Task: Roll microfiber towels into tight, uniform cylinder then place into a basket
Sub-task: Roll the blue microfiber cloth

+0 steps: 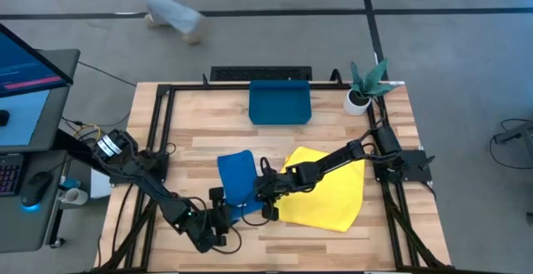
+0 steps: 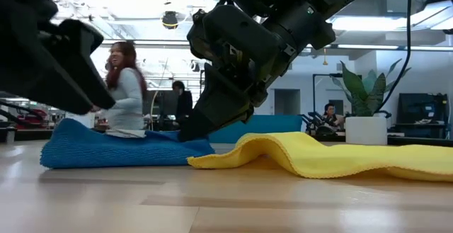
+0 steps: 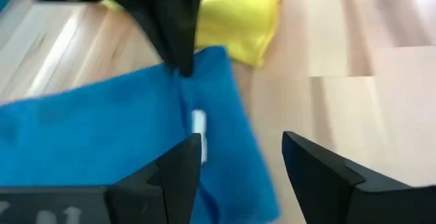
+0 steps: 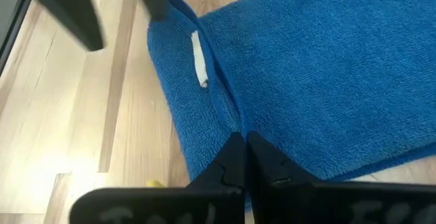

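Observation:
The blue towel [image 1: 234,174] lies partly folded on the wooden table, left of the yellow towel [image 1: 329,192], which lies rumpled and flat. My right gripper [image 4: 244,146] is shut on the blue towel, at its edge next to the yellow one. My left gripper [image 3: 242,159] is open at the blue towel's near end, with one finger [image 3: 178,173] above the cloth and the other [image 3: 320,176] above bare wood. I cannot tell whether it touches the cloth. The teal basket [image 1: 280,103] stands at the table's far middle. My right gripper pinches a raised fold of the blue towel [image 4: 231,118] between its two shut fingers, where an upper layer overlaps the strip below. The fingers slant down from the table's right side. The towel lies on the table, creased toward the fingertips.
A white pot with a green plant [image 1: 360,97] stands at the far right corner. Black frame rails [image 1: 162,132] run along the table's sides. A desk with a monitor [image 1: 25,82] is to the left. People show beyond the table [image 2: 126,84].

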Available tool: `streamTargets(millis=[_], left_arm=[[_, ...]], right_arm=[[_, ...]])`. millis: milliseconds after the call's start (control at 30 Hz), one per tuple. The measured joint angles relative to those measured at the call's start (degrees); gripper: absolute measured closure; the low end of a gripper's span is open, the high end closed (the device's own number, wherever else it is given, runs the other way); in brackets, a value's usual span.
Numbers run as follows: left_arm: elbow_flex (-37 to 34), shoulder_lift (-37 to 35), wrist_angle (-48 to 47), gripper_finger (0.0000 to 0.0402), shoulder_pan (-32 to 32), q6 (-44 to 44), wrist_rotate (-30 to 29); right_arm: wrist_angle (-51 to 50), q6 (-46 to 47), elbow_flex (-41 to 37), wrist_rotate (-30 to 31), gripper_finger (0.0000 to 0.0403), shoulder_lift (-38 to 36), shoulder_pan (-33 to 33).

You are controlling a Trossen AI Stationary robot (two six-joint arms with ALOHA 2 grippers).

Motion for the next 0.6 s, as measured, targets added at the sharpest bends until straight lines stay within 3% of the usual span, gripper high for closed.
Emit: streamTargets(millis=[133, 333, 600], left_arm=[[-1.15, 0.0, 6.27, 0.0203, -0.28, 3.42, 0.03], [-4.51, 0.0, 8.13, 0.0206, 1.21, 0.86, 0.74], [-7.32, 0.0, 8.25, 0.0257, 2.93, -3.71, 3.43]], right_arm=[[-0.02, 0.85, 0.0, -0.01, 0.0387, 0.0, 0.0], [-0.12, 0.86, 0.0, -0.04, 0.0389, 0.0, 0.0], [-1.13, 0.87, 0.0, -0.08, 0.039, 0.0, 0.0]])
